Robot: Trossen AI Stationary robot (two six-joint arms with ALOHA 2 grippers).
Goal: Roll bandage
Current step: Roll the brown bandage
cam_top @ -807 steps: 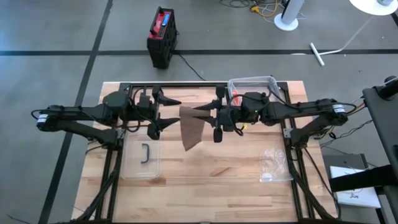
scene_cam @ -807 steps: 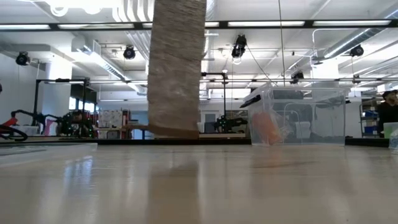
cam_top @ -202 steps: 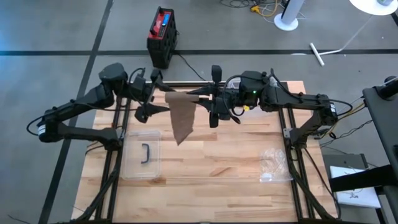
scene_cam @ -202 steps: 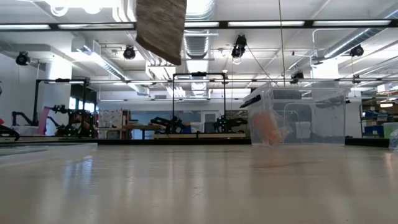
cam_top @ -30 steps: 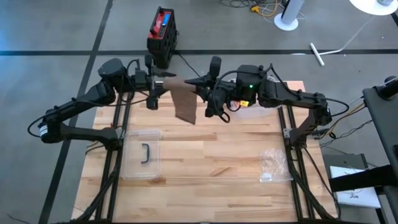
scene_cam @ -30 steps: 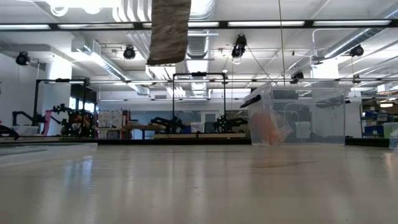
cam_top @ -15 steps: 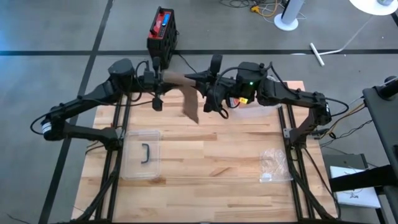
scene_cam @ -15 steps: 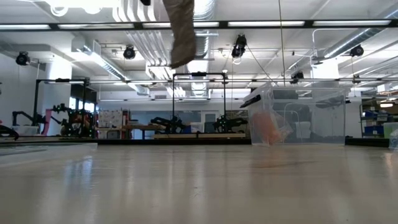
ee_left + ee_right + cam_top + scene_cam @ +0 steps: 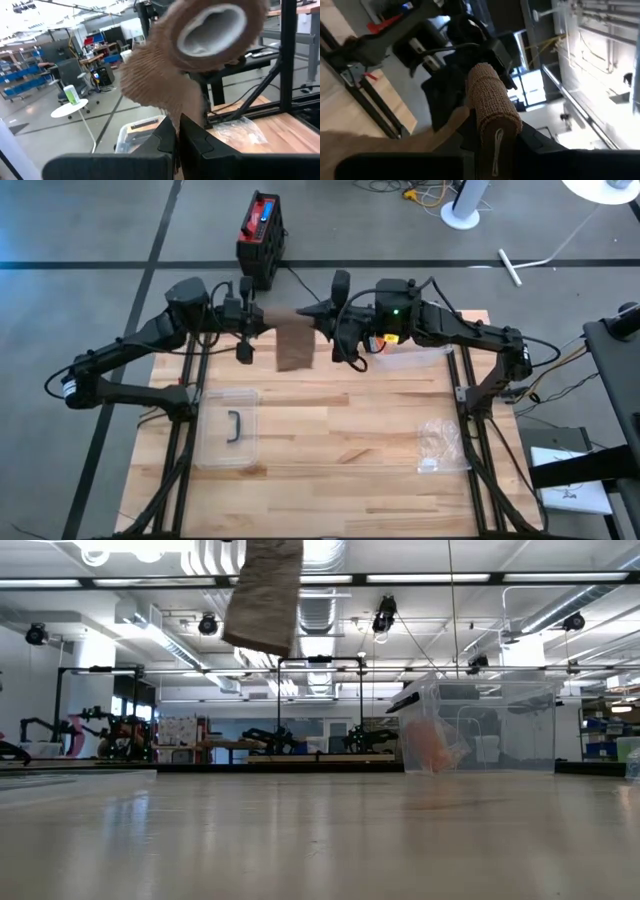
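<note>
The brown bandage is partly wound into a roll [image 9: 215,30] with a pale core, held high above the table's far side. Its loose strip [image 9: 295,345] hangs below the roll, clear of the wood; the low view shows the strip's lower end [image 9: 262,600]. My right gripper [image 9: 322,315] reaches in from the right and is shut on the roll [image 9: 490,100]. My left gripper [image 9: 262,322] reaches in level from the left, its fingers [image 9: 167,137] shut at the strip's upper part. My left gripper pinches the loose strip near its top [image 9: 187,111] between its two fingers, coming level from the table's left; one layer or several, I cannot tell. The strip hangs slack below. My right gripper pinches the roll [image 9: 492,125] between its two fingers, level from the table's right. The roll lies along the fingers and is lifted clear.
A clear lid with a dark handle [image 9: 230,430] lies on the table at near left. A clear box [image 9: 480,730] stands at the far right, and a crumpled plastic bag [image 9: 438,445] lies at near right. A red and black box [image 9: 260,235] sits on the floor beyond.
My left gripper has shut on the top of the loose strip. The strip twisted narrow and swung, and now hangs broad again, its lower end swung toward the table's left. The roll has stayed in my right gripper.
</note>
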